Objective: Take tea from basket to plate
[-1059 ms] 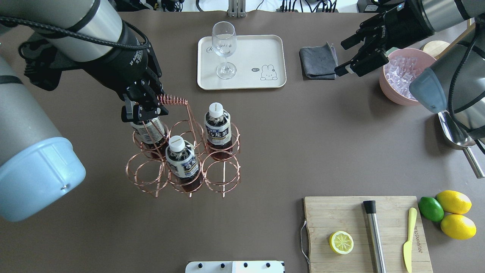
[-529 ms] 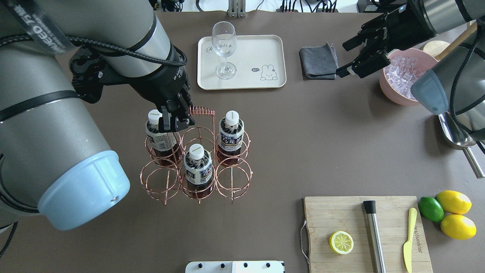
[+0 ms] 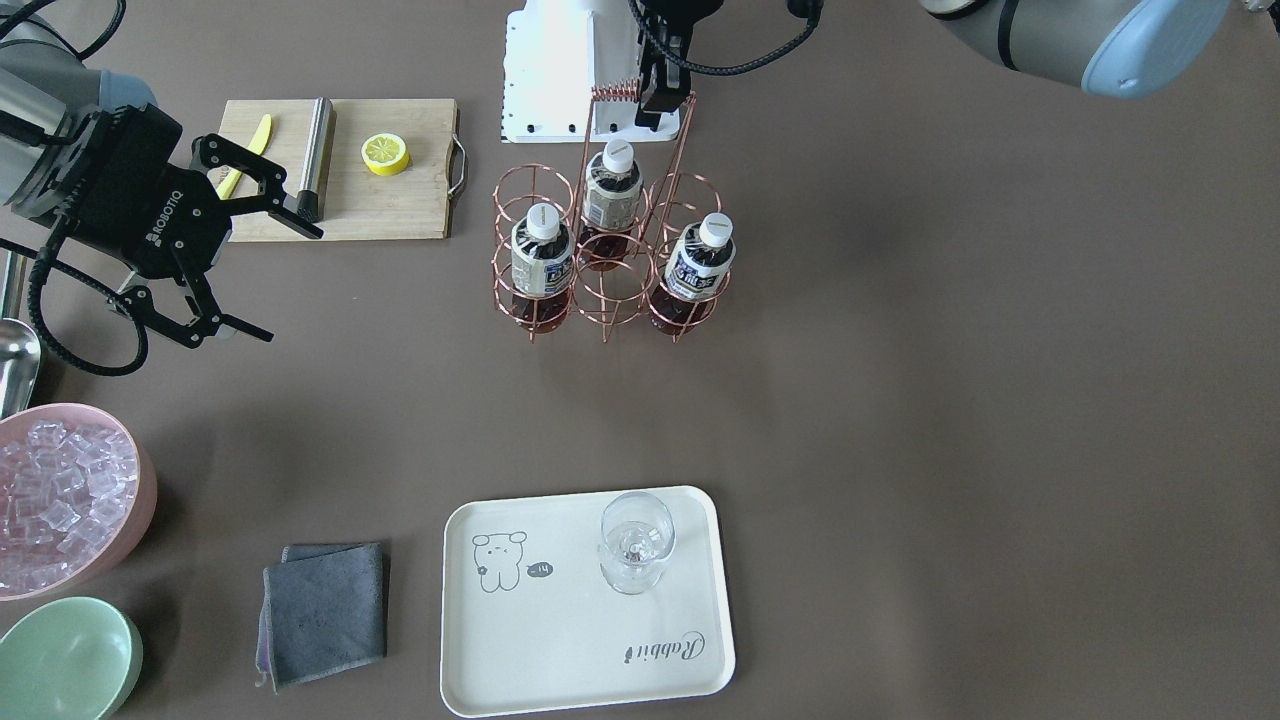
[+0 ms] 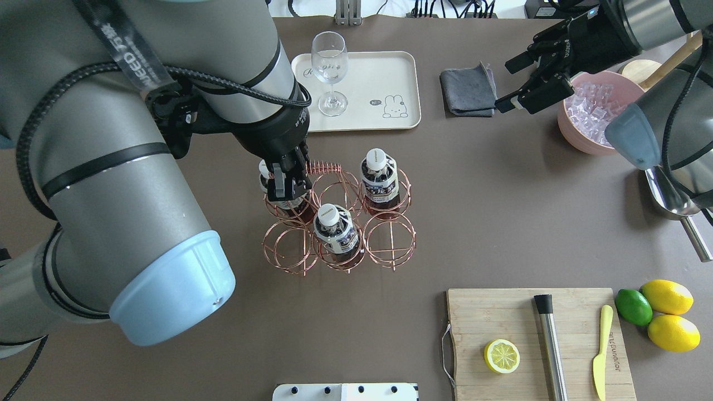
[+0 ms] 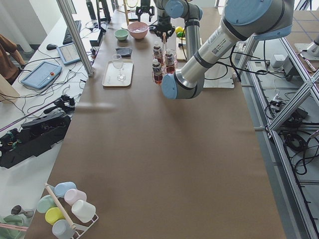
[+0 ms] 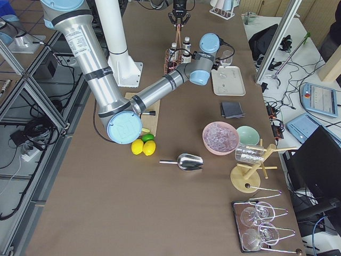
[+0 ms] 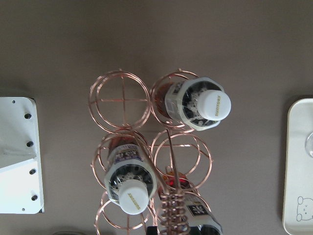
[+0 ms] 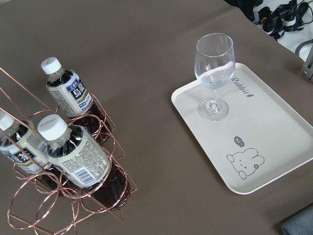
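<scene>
The copper wire basket (image 4: 340, 223) hangs from my left gripper above the table with three tea bottles in its cells: one at the back right (image 4: 380, 178), one at the front middle (image 4: 334, 229), and one (image 4: 266, 170) partly hidden under my left gripper. My left gripper (image 4: 284, 186) is shut on the basket's coiled handle (image 4: 326, 166); it shows in the front view (image 3: 660, 97) too. The cream plate (image 4: 379, 72) lies just beyond the basket and bears a stemmed glass (image 4: 330, 72). My right gripper (image 4: 521, 83) is open and empty, above the table near the grey cloth.
A grey cloth (image 4: 468, 92) and a pink bowl of ice (image 4: 593, 114) lie right of the plate. A metal scoop (image 4: 671, 195) is at the right edge. A cutting board (image 4: 501, 312) holds a lemon half, a steel rod and a knife, with lemons and a lime beside it.
My left arm has carried the basket, held by its handle, to the right and closer to the plate with all three bottles in it. The right gripper has barely moved.
</scene>
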### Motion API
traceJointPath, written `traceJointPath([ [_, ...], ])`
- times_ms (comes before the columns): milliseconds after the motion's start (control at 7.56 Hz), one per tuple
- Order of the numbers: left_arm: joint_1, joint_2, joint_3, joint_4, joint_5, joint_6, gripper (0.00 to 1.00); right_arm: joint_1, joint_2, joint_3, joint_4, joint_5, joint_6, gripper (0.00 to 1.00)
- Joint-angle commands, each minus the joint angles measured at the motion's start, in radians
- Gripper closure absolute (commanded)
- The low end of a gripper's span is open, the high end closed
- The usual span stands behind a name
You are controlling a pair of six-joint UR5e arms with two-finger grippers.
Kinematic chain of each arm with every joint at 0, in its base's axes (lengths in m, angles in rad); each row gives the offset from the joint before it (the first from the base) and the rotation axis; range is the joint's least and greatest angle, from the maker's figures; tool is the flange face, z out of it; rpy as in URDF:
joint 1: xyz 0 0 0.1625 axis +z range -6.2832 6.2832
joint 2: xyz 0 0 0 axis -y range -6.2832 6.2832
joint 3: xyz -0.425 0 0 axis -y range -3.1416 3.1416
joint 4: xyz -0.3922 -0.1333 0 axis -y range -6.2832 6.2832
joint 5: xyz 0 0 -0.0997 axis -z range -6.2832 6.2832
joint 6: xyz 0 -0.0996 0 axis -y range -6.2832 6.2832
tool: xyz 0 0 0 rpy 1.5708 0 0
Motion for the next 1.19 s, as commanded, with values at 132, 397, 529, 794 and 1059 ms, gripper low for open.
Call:
traceJointPath([
  [132, 0.073, -0.022, 0.041, -0.021, 0.073, -0.018, 1.00, 0.000, -0.005, 0.001, 0.001, -0.018, -0.006, 0.00],
  [397, 0.080, -0.017, 0.051, -0.030, 0.075, -0.017, 1.00, 0.000, -0.005, 0.001, 0.001, -0.024, -0.006, 0.00],
  [529, 0.078, -0.019, 0.045, -0.032, 0.076, -0.018, 1.00, 0.000, -0.005, 0.002, 0.001, -0.026, -0.004, 0.00],
  [794, 0.069, -0.022, 0.035, -0.032, 0.073, -0.018, 1.00, -0.003, -0.016, -0.025, 0.110, -0.053, 0.000, 0.00],
  [1059, 0.052, -0.020, 0.016, -0.022, 0.069, -0.018, 1.00, -0.029, -0.063, -0.064, 0.310, -0.081, 0.104, 0.01],
])
